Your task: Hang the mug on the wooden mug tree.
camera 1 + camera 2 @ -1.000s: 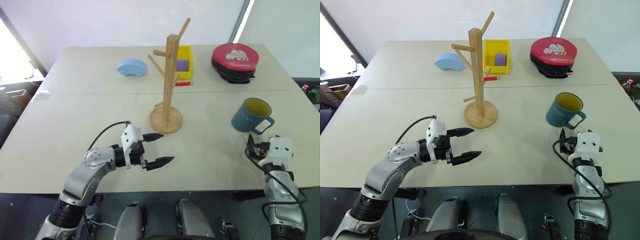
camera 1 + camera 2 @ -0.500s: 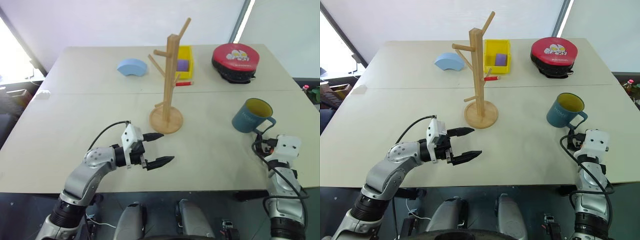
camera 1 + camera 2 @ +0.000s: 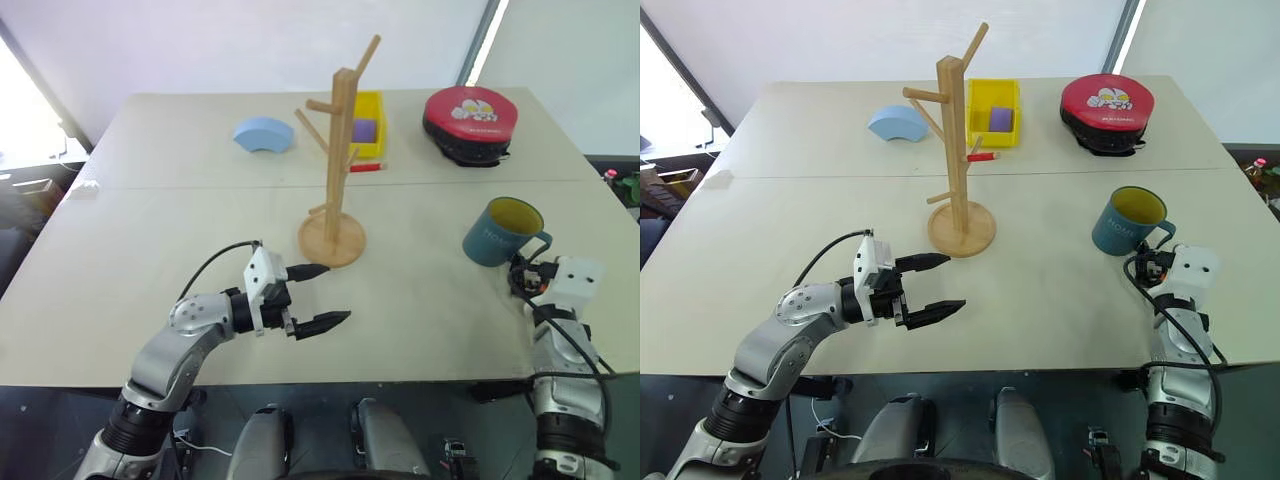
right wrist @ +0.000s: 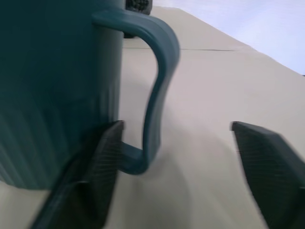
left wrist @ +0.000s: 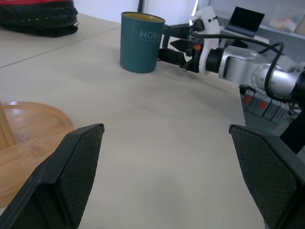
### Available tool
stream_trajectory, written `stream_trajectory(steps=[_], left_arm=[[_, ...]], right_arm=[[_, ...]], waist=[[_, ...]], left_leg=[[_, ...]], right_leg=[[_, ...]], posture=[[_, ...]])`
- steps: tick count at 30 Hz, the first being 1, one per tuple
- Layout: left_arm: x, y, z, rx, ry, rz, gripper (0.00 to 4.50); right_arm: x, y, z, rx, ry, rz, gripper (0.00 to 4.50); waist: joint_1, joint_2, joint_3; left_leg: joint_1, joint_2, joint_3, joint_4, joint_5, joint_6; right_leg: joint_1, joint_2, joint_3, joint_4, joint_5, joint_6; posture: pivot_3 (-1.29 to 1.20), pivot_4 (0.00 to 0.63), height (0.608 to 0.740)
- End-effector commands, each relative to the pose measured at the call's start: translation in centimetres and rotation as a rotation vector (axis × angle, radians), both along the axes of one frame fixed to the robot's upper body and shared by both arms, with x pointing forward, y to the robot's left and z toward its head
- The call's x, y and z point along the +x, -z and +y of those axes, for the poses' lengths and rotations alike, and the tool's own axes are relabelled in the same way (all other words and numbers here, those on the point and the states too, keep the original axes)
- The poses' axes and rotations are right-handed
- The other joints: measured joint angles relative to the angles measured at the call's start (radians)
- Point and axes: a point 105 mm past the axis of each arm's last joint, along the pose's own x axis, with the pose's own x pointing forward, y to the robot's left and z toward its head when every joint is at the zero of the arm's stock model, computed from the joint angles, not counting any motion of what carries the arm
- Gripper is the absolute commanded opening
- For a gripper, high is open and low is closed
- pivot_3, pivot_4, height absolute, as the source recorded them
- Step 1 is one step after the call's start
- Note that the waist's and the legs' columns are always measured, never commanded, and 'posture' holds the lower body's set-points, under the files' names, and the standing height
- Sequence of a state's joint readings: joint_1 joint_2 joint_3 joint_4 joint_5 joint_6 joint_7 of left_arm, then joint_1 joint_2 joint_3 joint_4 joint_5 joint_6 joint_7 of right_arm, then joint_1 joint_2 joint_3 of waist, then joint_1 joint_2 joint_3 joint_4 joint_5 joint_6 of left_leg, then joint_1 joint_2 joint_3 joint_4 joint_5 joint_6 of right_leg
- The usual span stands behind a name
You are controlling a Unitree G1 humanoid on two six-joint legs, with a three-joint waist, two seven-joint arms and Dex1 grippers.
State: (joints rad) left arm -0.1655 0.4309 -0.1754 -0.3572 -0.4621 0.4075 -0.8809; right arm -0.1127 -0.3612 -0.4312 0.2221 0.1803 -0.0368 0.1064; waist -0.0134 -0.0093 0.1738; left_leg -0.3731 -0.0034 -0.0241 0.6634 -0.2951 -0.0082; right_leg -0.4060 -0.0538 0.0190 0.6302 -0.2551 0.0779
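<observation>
We find a broad beige bench (image 3: 200, 220) made of two panels joined along a seam running side to side across its middle. Behind it stands a pale wall, with a bright vertical strip at the upper right; at the far left the room falls into shadow around dim clutter we cannot identify.

The teal-blue mug with a yellow inside and a blue loop handle (image 3: 500, 232) stands upright on the near panel, towards the right edge, its handle turned to the near right. The tall light-wood mug tree on a round wooden base (image 3: 337, 170) stands upright near the bench's centre, well apart from the mug, its pegs bare.

On the far panel we note a light blue curved block (image 3: 263, 133) at the left, a yellow tray (image 3: 999, 112) holding a purple piece behind the tree, a small red stick (image 3: 981, 156) beside it, and a round red-and-black case (image 3: 470, 120) at the right.

The right gripper (image 4: 176, 162) sits level at the mug's handle. In the right wrist view its fingers stand apart, one finger (image 4: 102, 167) against the mug wall inside the loop, the other well outside it; the handle is not clamped.

The left gripper (image 3: 315, 296) hovers over the near panel in front of the tree base, pointing right, jaws spread and empty.
</observation>
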Motion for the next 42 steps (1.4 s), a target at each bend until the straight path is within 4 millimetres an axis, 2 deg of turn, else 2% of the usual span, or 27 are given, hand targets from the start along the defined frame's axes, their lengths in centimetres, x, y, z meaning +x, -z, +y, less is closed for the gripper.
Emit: stream_trajectory(steps=[1,4,10,13,16,18,20,26,32,42], left_arm=[[-0.3,-1.3,-0.3,-0.019,0.015,-0.055,4.5],[-0.3,-1.3,-0.2,-0.02,0.014,-0.057,4.5],[-0.3,-1.3,-0.2,-0.018,0.011,-0.059,4.5],[0.0,-1.3,0.4,-0.007,-0.008,-0.062,4.5],[0.7,-1.2,1.3,0.014,-0.031,-0.068,4.5],[1.0,-1.2,1.7,0.023,-0.042,-0.074,4.5],[1.4,-1.4,2.2,0.027,-0.056,-0.084,4.5],[2.3,-2.2,3.6,0.016,-0.1,-0.104,4.5],[2.7,-4.2,5.0,-0.037,-0.131,-0.115,4.5],[2.7,-5.8,6.4,-0.054,-0.147,-0.126,4.5]], right_arm=[[0.5,-1.6,0.1,0.001,-0.028,-0.056,1.58],[0.6,-1.8,0.6,0.014,-0.059,-0.067,0.06],[0.6,-2.7,2.2,0.029,-0.137,-0.087,0.06],[0.6,-5.4,8.2,-0.315,-0.434,-0.044,0.06],[-1.0,-7.6,15.2,-0.635,-0.784,-0.051,0.06],[-1.5,-9.0,17.1,-0.714,-0.866,-0.066,0.06],[-1.3,-11.2,18.0,-0.717,-0.872,-0.11,0.06],[0.0,-15.0,18.9,-0.743,-0.857,-0.139,0.06],[0.8,-16.5,19.3,-0.751,-0.867,-0.144,0.06],[1.3,-17.4,20.8,-0.785,-0.939,-0.126,0.06]], waist=[[0.0,0.0,0.0],[0.0,0.0,0.0],[0.0,0.0,0.0],[-0.003,0.002,0.001],[-0.006,0.003,0.001],[-0.002,0.002,0.001],[0.001,0.001,0.001],[0.004,0.0,0.002],[0.004,0.0,0.002],[0.002,0.0,0.002]], left_leg=[[0.0,0.0,0.0,0.0,0.0,0.0],[0.0,0.0,0.0,0.0,0.0,0.0],[0.0,0.0,0.0,0.0,0.0,0.0],[0.0,0.0,0.0,0.0,0.0,0.0],[0.0,0.001,0.0,0.0,0.0,0.0],[0.0,0.002,-0.001,0.0,0.0,0.0],[0.0,0.003,-0.002,0.0,0.0,0.0],[-0.001,0.001,-0.002,0.002,0.0,0.0],[-0.002,0.001,-0.002,0.0,0.0,0.0],[-0.002,0.0,-0.002,0.0,0.0,0.0]], right_leg=[[0.0,0.0,0.0,0.0,0.0,0.0],[0.0,0.0,0.0,0.0,0.0,0.0],[0.0,0.001,0.001,0.0,0.0,0.0],[0.0,0.001,0.001,0.0,0.0,0.0],[-0.001,0.003,0.002,0.0,0.0,0.0],[-0.001,0.005,0.001,0.0,0.0,0.0],[-0.001,0.006,0.0,0.0,0.0,0.0],[0.0,0.003,-0.001,-0.001,0.0,0.0],[-0.001,-0.001,-0.002,-0.001,0.001,0.001],[-0.001,-0.003,-0.003,-0.001,0.001,0.001]], posture=[[0.0,0.15,0.735],[0.0,0.15,0.735],[0.0,0.15,0.735],[0.0,0.15,0.735],[0.0,0.15,0.735],[0.0,0.15,0.735],[0.0,0.15,0.735],[0.0,0.15,0.735],[0.0,0.15,0.735],[0.0,0.15,0.735]])
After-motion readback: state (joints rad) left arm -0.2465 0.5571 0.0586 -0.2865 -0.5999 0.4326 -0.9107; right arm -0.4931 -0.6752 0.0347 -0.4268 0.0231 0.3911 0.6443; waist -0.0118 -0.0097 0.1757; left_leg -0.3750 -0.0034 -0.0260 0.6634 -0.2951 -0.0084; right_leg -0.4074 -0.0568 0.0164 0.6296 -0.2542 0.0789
